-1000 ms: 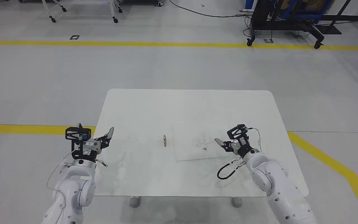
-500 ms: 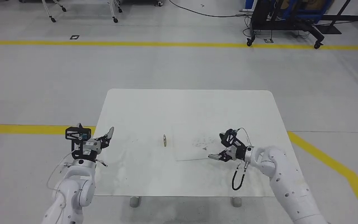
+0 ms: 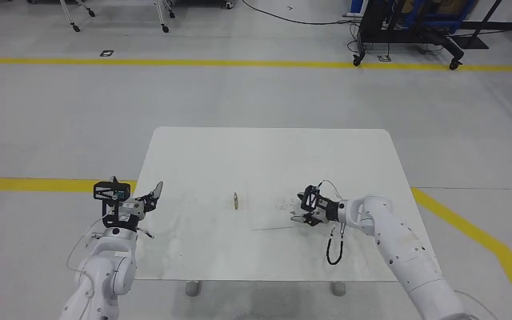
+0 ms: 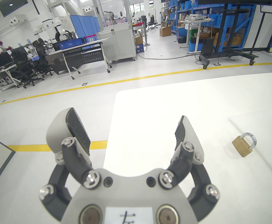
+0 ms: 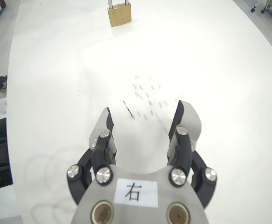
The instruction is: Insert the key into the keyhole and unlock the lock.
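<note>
A brass padlock (image 3: 235, 200) with a silver shackle lies on the white table (image 3: 344, 160), left of the middle. It also shows in the left wrist view (image 4: 242, 146) and the right wrist view (image 5: 119, 14). A thin dark metal sliver (image 5: 128, 110), possibly the key seen edge-on, lies just ahead of my right gripper's fingertips. My right gripper (image 3: 298, 207) (image 5: 144, 107) is open and empty, low over the table to the right of the padlock. At the table's left edge my left gripper (image 3: 152, 200) (image 4: 127, 116) is open, holds nothing and points toward the table's far side.
Dark scuff marks (image 5: 148, 99) dot the table by the right gripper. A black cable loop (image 3: 334, 248) hangs from the right arm over the table's near side. The table's left edge (image 4: 110, 131) runs under the left gripper.
My right arm has swung left across the table, bringing its open gripper closer to the padlock. The left arm and the padlock have stayed put.
</note>
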Controlling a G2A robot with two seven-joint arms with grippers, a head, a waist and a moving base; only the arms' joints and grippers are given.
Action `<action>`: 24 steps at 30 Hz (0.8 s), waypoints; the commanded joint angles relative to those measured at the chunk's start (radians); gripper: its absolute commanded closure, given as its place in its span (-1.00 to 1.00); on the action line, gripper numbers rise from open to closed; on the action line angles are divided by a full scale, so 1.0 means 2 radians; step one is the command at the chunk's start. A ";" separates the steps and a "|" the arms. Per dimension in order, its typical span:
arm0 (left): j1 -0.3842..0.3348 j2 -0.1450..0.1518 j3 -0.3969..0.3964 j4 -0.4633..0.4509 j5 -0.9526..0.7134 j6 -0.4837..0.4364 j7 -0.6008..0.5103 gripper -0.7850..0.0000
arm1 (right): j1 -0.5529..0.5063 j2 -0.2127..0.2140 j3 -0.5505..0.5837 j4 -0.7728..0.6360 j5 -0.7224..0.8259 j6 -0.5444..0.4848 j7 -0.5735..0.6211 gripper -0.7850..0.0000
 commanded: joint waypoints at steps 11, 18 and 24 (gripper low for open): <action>0.000 0.000 0.000 0.000 0.000 0.000 0.000 -1.00 | 0.015 0.005 -0.024 0.004 -0.060 -0.008 -0.054 1.00; 0.000 0.000 0.000 0.000 0.000 0.000 0.000 -1.00 | 0.015 0.012 -0.021 -0.003 -0.066 -0.027 -0.092 1.00; 0.000 0.000 0.000 0.000 0.000 0.000 0.000 -1.00 | 0.011 0.018 -0.016 -0.002 -0.071 -0.033 -0.115 1.00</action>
